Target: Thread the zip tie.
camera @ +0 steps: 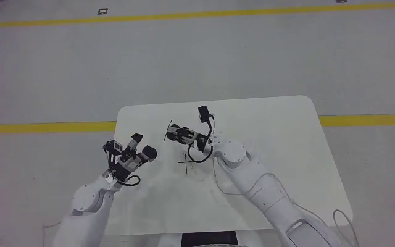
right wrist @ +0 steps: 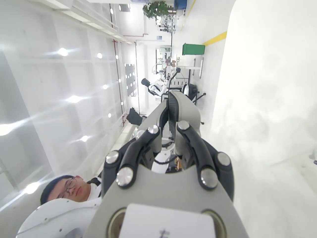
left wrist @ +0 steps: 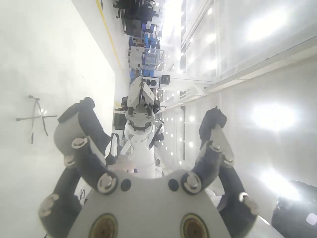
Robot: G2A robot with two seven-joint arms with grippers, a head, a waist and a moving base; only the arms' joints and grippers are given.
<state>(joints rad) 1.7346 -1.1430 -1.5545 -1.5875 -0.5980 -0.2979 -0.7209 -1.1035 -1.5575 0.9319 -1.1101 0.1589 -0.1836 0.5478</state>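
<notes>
My right gripper is held above the middle of the white table, shut on a thin black zip tie that stands nearly upright between its fingers. In the right wrist view the tie sticks out past the closed right gripper. My left gripper hovers to the left of it, open and empty, facing the right one. Through the left wrist view, the left gripper frames the right gripper and its tie. Loose black zip ties lie crossed on the table below.
The table's left edge is close to the left gripper. Bare tabletop stretches to the right and toward the far edge. A yellow floor line runs behind the table.
</notes>
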